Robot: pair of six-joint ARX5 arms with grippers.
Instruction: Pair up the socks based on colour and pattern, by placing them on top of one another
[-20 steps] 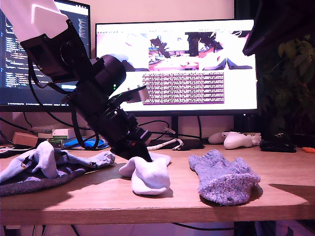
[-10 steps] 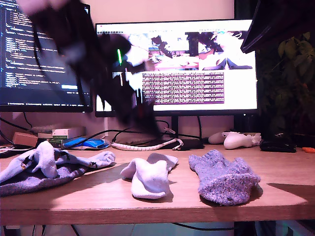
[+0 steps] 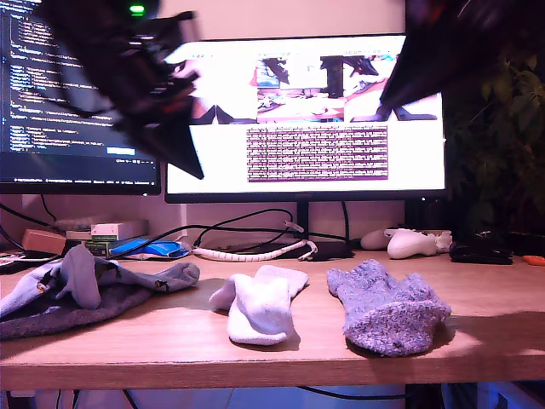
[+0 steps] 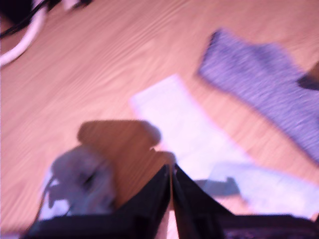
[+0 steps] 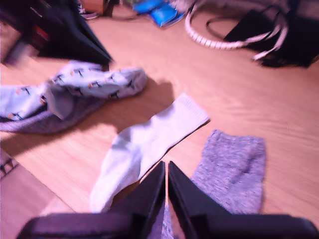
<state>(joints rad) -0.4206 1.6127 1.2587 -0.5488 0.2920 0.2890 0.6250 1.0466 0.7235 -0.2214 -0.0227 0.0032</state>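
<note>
A white sock (image 3: 255,311) (image 4: 184,129) (image 5: 144,142) lies crumpled mid-desk. On the exterior view's right of it lies a fuzzy grey-lavender sock (image 3: 387,311) (image 4: 264,84) (image 5: 232,169). At the exterior view's left, light blue printed socks (image 3: 85,277) (image 5: 94,82) are heaped on another grey-lavender sock (image 3: 68,315). My first gripper (image 3: 194,170) (image 4: 171,172) hangs blurred, high above the heap, shut and empty. My second gripper (image 5: 166,167) is shut and empty too, above the near end of the single grey sock. Its arm (image 3: 426,51) shows dark at the exterior view's upper right.
Two lit monitors (image 3: 306,111) stand behind the desk. A white coiled cable (image 3: 247,253), a blue item (image 3: 153,249), a white game controller (image 3: 413,243) and a dark object (image 3: 481,250) line the back. The desk's front edge (image 3: 255,371) runs close below the socks.
My first gripper has risen from the white sock towards the exterior view's upper left, leaving the sock on the desk. The second arm has shifted slightly at the upper right.
</note>
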